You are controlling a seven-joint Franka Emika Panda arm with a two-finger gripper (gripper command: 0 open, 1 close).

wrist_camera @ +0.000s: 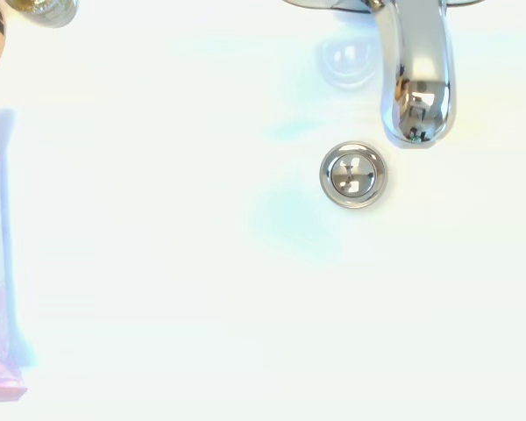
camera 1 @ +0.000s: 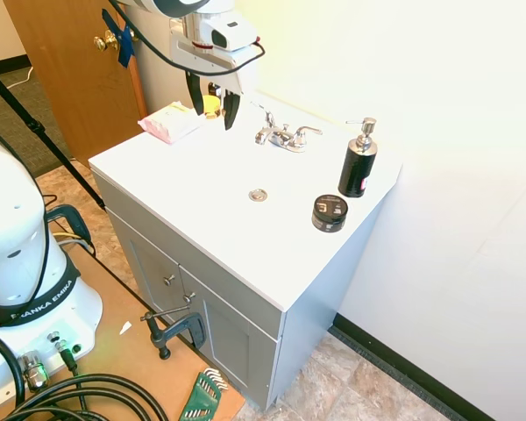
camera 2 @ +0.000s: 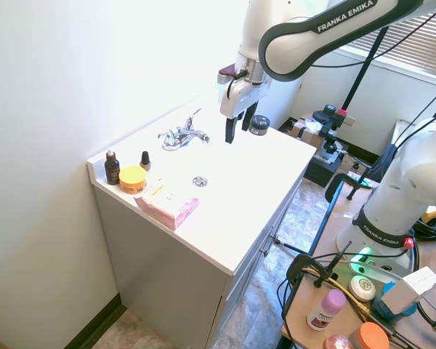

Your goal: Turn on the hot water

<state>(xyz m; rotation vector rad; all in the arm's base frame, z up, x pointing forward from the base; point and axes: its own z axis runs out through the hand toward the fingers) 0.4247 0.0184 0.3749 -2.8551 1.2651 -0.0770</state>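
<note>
The chrome faucet (camera 1: pixel 283 137) (camera 2: pixel 183 135) stands at the back of the white sink, with a short spout (wrist_camera: pixel 416 79) and two slim levers. The lever on the yellow jar's side (camera 1: pixel 268 119) points up. No water runs from the spout, and the basin around the drain (camera 1: pixel 258 195) (wrist_camera: pixel 353 175) looks dry. My gripper (camera 1: pixel 213 118) (camera 2: pixel 235 137) hangs open above the basin, fingers pointing down and holding nothing. It hovers in front of the faucet, well apart from both levers.
A black pump bottle (camera 1: pixel 358 163) and a black jar (camera 1: pixel 330 213) stand on one side of the counter. A pink package (camera 2: pixel 168 203), a yellow jar (camera 2: pixel 132 179) and two small brown bottles (camera 2: pixel 112 167) sit on the other side. A wall runs behind the faucet.
</note>
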